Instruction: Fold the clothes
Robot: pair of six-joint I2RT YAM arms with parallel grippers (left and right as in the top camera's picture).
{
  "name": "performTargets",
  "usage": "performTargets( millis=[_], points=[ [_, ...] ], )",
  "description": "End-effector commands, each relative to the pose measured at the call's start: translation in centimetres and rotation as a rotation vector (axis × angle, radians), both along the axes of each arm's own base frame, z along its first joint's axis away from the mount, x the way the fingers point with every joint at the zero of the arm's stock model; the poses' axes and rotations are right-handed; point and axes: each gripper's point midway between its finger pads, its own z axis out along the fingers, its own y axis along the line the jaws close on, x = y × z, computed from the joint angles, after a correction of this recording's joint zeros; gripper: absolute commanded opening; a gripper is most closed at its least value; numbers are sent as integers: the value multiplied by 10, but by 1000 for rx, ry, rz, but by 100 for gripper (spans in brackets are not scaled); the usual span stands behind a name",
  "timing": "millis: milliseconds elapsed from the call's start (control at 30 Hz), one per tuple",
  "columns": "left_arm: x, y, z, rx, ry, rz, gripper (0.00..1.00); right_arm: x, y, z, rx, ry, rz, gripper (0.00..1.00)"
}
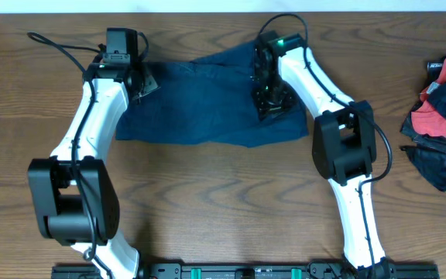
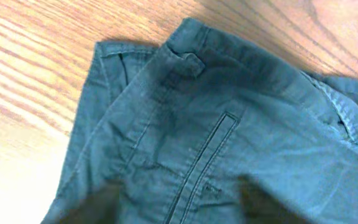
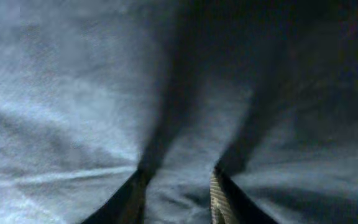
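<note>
Your dark blue shorts (image 1: 207, 105) lie flat on the far half of the brown wood table (image 1: 223, 194), about in the middle from left to right. They are spread out wide, with the long side running left to right.

Look at the right gripper (image 1: 271, 99) first. It is down on the right part of the shorts. In the right wrist view the blue cloth (image 3: 73, 93) fills the whole picture, and the two fingers (image 3: 219, 196) sit close together with a ridge of cloth between them. So that gripper (image 3: 178, 193) is still closing on the shorts.

Your left gripper (image 1: 140, 81) is at the left edge of the shorts, at the far corner. The left wrist view shows the waist corner of the shorts (image 2: 229, 124), with a belt loop (image 2: 188, 61) and a stitched pocket slit (image 2: 213, 149), and bare table (image 2: 30, 62) to the left. The fingers there are only dark blurs at the bottom, so you cannot tell if they are apart or holding the cloth.

Far off at the right edge of the table is a pile of clothes (image 1: 444, 116), red and dark, well apart from the shorts.
</note>
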Motion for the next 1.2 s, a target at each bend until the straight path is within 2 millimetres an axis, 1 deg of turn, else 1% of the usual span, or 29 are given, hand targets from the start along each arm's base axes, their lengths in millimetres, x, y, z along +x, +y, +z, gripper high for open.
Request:
performTargets(
  millis=[0, 33, 67, 100, 200, 367, 433, 533, 633, 733, 867, 900, 1033, 1167],
  points=[
    [5, -7, -24, -40, 51, -30, 22, 1, 3, 14, 17, -17, 11, 25],
    [4, -8, -31, -46, 69, -33, 10, 0, 3, 14, 16, -13, 19, 21],
    [2, -8, -41, -47, 94, -29, 6, -1, 2, 14, 15, -10, 19, 17],
    [0, -8, -49, -47, 115, -28, 6, -2, 2, 14, 15, -8, 18, 15],
    [-7, -8, -69, -53, 172, -9, 6, -2, 2, 14, 14, -8, 18, 14],
    [-13, -8, -86, -52, 221, -8, 6, -4, 1, 14, 11, 0, 18, 14],
    [-22, -8, -95, -51, 268, -7, 6, -5, 1, 15, 9, 7, 18, 12],
    [-41, -8, -106, -50, 353, -6, 6, -7, 0, 15, 5, 16, 18, 10],
    [-61, -9, -115, -52, 423, -7, 6, -10, -1, 15, 3, 24, 21, 10],
    [-80, -13, -122, -80, 489, -12, 6, -15, -3, 16, -6, 47, 21, 8],
    [-104, -15, -134, -92, 559, -12, 6, -21, -5, 17, -14, 70, 22, 4],
    [-111, -16, -137, -94, 577, -13, 6, -22, -5, 17, -17, 76, 22, 1],
    [-138, -22, -150, -94, 649, -28, 6, -24, -6, 18, -20, 84, 22, 1],
    [-154, -29, -157, -84, 685, -50, 6, -26, -7, 18, -23, 93, 22, 1]
  ],
)
